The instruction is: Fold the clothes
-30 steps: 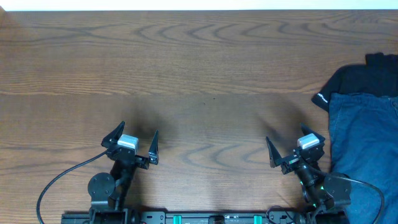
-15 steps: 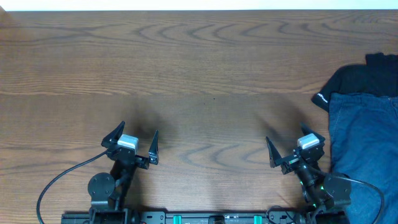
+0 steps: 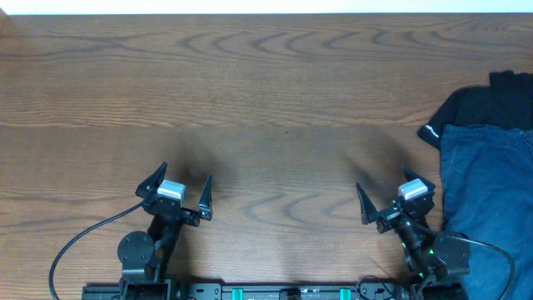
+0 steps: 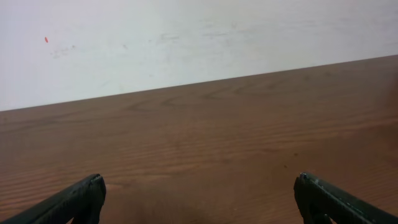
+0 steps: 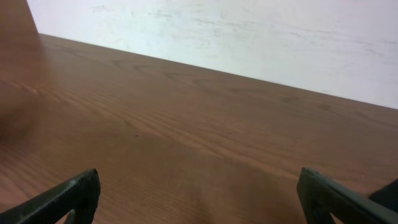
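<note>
A blue denim garment (image 3: pixel 487 192) lies at the right edge of the wooden table (image 3: pixel 275 100), with a black garment (image 3: pixel 479 104) just beyond it and partly under it. A dark sliver of cloth shows at the right edge of the right wrist view (image 5: pixel 388 193). My right gripper (image 3: pixel 390 198) is open and empty, just left of the denim; its fingers also show in the right wrist view (image 5: pixel 199 190). My left gripper (image 3: pixel 177 187) is open and empty over bare wood near the front left; it also shows in the left wrist view (image 4: pixel 199 196).
A white wall (image 4: pixel 186 37) runs along the table's far edge. Black cables (image 3: pixel 75 246) loop from the arm bases at the front edge.
</note>
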`<state>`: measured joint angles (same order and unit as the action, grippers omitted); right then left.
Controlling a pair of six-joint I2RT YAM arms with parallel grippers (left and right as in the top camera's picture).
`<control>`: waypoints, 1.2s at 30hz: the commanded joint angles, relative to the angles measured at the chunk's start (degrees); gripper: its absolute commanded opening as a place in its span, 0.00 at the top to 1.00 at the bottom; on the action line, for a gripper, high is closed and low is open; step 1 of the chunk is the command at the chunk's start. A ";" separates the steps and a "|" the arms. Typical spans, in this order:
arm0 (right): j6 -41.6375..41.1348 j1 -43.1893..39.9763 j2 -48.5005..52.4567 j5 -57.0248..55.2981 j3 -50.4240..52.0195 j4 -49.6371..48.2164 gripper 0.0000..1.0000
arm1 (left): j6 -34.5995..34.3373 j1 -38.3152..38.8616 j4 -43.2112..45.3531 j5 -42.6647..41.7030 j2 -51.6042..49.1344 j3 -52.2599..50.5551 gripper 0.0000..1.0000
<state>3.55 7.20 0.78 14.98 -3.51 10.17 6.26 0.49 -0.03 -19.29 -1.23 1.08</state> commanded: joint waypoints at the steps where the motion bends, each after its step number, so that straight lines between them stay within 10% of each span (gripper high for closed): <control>1: -0.50 -0.92 -0.39 0.24 0.26 -0.09 0.01 | 0.76 -0.24 -2.36 -0.55 -0.13 -0.85 0.02; 22: -0.35 -0.92 -0.28 2.05 0.24 -0.11 0.01 | -0.42 -0.24 -1.16 -6.21 -0.13 -0.85 0.02; 27: -16.65 -0.92 -0.28 4.59 0.11 -5.51 0.01 | -8.00 -0.24 -1.20 -12.17 -0.13 0.13 0.02; 36: -20.87 -0.92 7.76 5.16 -14.25 -8.02 0.01 | -11.45 -0.24 -10.23 -5.07 -5.79 23.04 0.02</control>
<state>-15.16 7.20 3.03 19.38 -8.71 -0.80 -3.46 0.45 -6.48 -27.35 -3.01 13.82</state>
